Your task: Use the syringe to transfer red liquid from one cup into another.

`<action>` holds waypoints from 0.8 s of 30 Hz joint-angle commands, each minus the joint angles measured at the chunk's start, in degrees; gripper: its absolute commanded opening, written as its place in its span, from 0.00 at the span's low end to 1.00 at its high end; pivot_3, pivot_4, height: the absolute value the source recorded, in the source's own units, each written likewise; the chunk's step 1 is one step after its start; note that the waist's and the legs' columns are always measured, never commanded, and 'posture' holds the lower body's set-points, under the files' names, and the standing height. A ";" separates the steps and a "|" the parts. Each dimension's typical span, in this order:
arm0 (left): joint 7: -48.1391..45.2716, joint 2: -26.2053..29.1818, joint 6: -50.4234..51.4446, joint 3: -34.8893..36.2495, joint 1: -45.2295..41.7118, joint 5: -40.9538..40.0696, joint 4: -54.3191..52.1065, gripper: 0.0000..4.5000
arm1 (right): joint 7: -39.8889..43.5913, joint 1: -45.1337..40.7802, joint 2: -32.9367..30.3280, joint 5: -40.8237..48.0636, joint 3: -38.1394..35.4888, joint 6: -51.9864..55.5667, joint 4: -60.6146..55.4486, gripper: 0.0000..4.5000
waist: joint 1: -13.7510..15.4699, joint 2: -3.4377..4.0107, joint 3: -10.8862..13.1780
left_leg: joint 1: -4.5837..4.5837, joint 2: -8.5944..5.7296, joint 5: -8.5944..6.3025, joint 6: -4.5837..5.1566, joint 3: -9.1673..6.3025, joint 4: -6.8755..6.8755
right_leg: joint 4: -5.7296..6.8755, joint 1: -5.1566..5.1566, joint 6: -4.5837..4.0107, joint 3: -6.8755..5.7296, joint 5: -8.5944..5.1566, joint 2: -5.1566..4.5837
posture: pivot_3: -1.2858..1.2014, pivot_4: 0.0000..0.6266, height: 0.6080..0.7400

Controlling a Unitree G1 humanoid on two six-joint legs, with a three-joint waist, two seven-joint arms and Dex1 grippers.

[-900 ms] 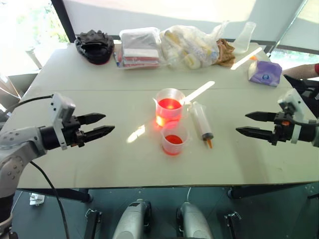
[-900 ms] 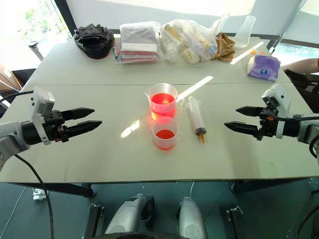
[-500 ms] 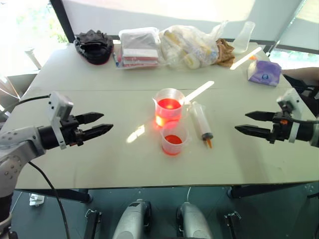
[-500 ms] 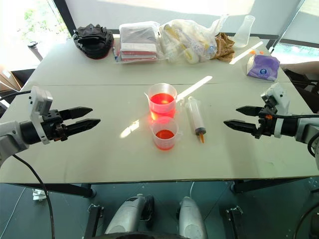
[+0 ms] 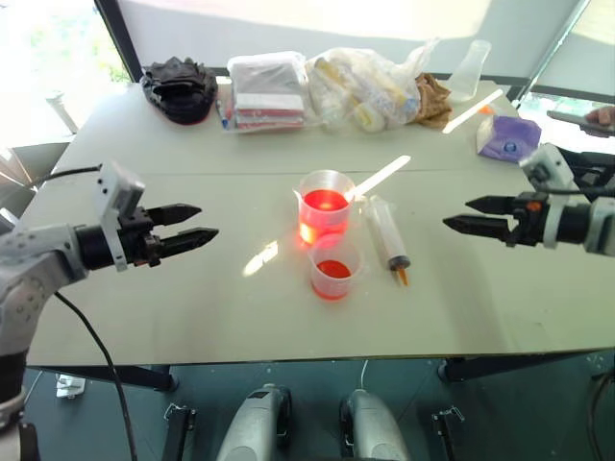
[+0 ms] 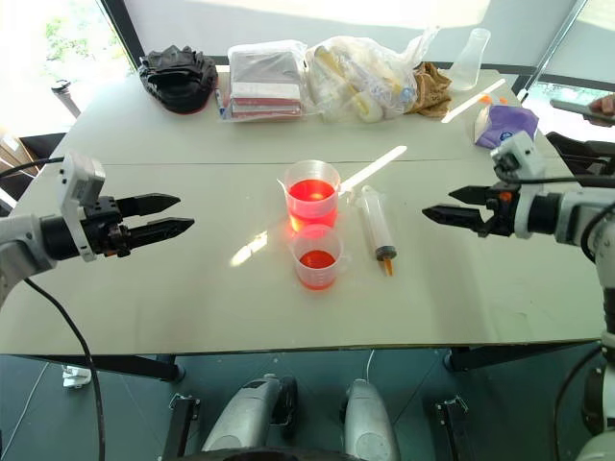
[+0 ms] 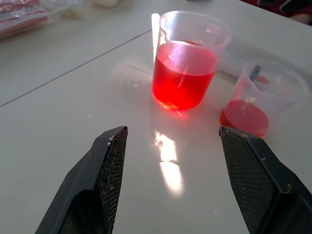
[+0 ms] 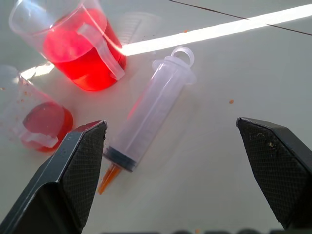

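The syringe (image 5: 389, 235) lies flat on the table, orange tip toward the front edge, just right of both cups. The taller spouted beaker (image 5: 325, 204) stands mid-table, about half full of red liquid (image 7: 184, 78). In front of it stands the shorter cup (image 5: 335, 267) with a thin layer of red liquid at the bottom. My left gripper (image 5: 207, 221) hovers open, well left of the cups, pointing at them. My right gripper (image 5: 457, 212) hovers open to the right of the syringe (image 8: 148, 114), pointing at it. Neither gripper holds or touches anything.
Along the far edge sit a black bundle (image 5: 180, 88), a clear bag of packets (image 5: 267, 91), a plastic bag of bottles (image 5: 370, 88), a clear flask (image 5: 470, 69) and a purple tissue pack (image 5: 509, 137). A person's hand (image 5: 602, 116) shows at the far right.
Both grippers have lifted a little, the right one more, drifting slightly toward the syringe. The cups and syringe have not moved. Both grippers remain open.
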 commanded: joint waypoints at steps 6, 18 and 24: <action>-20.84 2.34 -8.89 -14.13 -22.86 9.98 17.85 0.70 | 7.11 -31.12 8.69 -9.12 24.81 12.45 24.56 0.99 | -0.35 0.03 0.02 | -0.25 0.00 0.07 -0.08 0.05 -0.01 | 0.04 -0.16 0.01 0.00 0.16 0.03 | 0.52 0.24 1.00; -17.12 -2.32 -5.83 -9.85 -18.21 6.45 7.08 0.70 | 10.04 -44.84 26.39 -28.93 32.55 -7.05 63.29 0.99 | -0.26 0.01 0.02 | -1.54 -0.12 0.37 -0.17 0.10 0.38 | 0.39 -1.26 0.28 -0.04 0.30 0.18 | 0.52 0.24 1.00; -13.56 -2.80 -5.73 -7.58 -13.45 6.46 4.34 0.70 | 7.32 -44.13 32.35 -33.23 30.14 -10.31 67.97 0.99 | -0.38 0.01 0.02 | -1.33 -0.07 0.49 -0.33 0.11 0.38 | 0.48 -1.11 0.29 -0.03 0.31 0.34 | 0.52 0.24 1.00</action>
